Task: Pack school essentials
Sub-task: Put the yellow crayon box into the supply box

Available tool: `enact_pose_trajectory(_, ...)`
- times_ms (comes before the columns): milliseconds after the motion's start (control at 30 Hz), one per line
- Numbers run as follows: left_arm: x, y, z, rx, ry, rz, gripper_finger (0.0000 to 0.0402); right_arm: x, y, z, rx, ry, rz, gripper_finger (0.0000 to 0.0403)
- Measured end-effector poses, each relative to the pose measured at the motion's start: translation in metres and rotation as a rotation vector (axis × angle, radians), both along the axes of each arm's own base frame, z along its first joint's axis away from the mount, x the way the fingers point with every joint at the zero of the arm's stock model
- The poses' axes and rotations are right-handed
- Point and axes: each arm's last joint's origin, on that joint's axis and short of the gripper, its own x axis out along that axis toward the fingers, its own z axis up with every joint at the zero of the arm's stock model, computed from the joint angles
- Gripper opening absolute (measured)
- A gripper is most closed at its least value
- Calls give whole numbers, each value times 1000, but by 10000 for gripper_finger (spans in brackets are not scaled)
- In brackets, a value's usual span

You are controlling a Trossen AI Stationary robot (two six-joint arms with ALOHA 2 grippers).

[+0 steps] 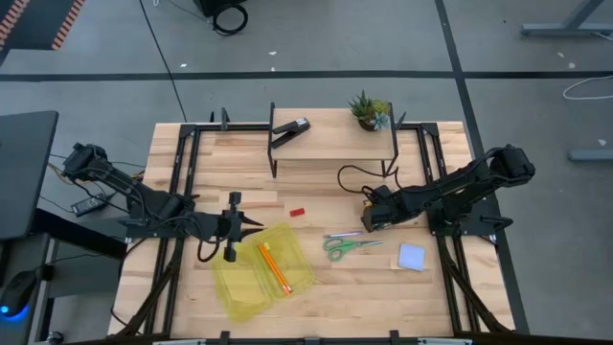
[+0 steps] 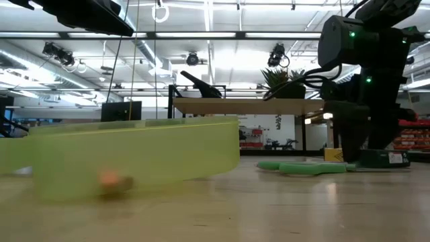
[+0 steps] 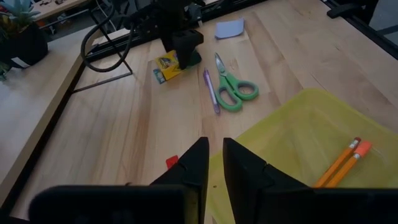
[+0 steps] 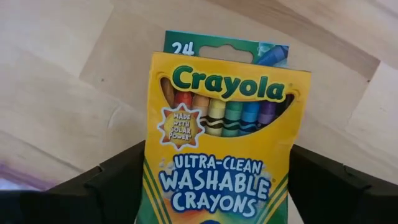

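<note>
The open yellow-green box (image 1: 263, 271) lies on the table's near side with two orange pencils (image 1: 272, 266) in it. My left gripper (image 3: 214, 163) hovers at its far-left corner, open by a narrow gap, holding nothing. The tiny red eraser (image 1: 297, 210) lies just beyond it. The purple pen (image 1: 342, 234), green-handled scissors (image 1: 350, 246) and pale blue notepad (image 1: 412, 256) lie flat to the right. My right gripper (image 4: 217, 186) is closing on a yellow Crayola crayon box (image 4: 224, 137) beyond the pen. My right gripper has the crayon box between its two fingers (image 4: 118, 183), one on each long side edge near the box's lower end (image 4: 155, 186). The printed front faces the wrist camera. Seen from the left wrist, the box (image 3: 166, 65) sits on the table.
A raised wooden shelf (image 1: 335, 144) on black legs crosses the table's far side, carrying a black stapler (image 1: 290, 127) and a small potted plant (image 1: 370, 111). Black frame rails run along both table sides. Bare wood lies between the yellow-green box and the scissors.
</note>
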Motion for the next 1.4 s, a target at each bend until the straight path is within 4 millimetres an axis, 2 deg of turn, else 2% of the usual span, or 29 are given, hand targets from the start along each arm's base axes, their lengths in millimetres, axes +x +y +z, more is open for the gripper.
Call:
enact_pose_trajectory(300,0,2,1,31,-17,52,51,-1,1,5,1,23,194,312)
enact_pose_trajectory(600,1,3,0,23,-23,62,63,5,1,22,-36,-116,375,310)
enact_pose_trajectory(767,1,10,-16,-15,-33,110,64,16,4,37,-56,-179,475,310)
enact_pose_trajectory(967,-2,14,-33,-80,-96,138,64,46,8,70,-129,-243,637,310)
enact_pose_trajectory(1233,-26,27,-25,-145,-264,204,64,103,17,107,-231,-232,853,310)
enact_pose_trajectory(1400,-40,34,-23,-196,-335,238,68,139,22,119,-261,-235,918,310)
